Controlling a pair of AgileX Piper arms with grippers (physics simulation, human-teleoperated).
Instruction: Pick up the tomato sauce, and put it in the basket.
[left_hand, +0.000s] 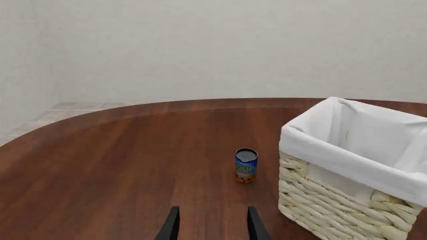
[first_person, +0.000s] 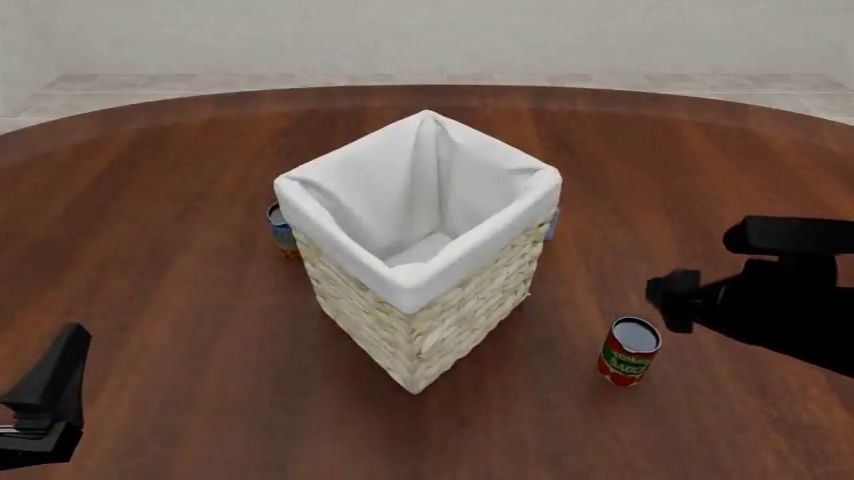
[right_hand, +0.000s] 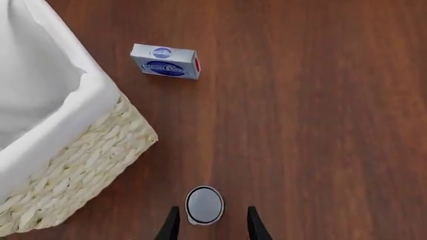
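The tomato sauce, a small red-labelled can with a silver top, stands upright on the table to the right of the basket's front corner. The right wrist view shows its silver top from above. My right gripper is open above it, one finger on each side, not touching. The right arm hovers just right of the can. The basket, tall cream wicker with a white lining, stands mid-table, and also shows in the wrist views. My left gripper is open and empty, low at the front left.
A blue-labelled can stands by the basket's far left side. A blue and white box lies flat beyond the basket's right corner, mostly hidden in the front view. The round wooden table's far edge curves behind.
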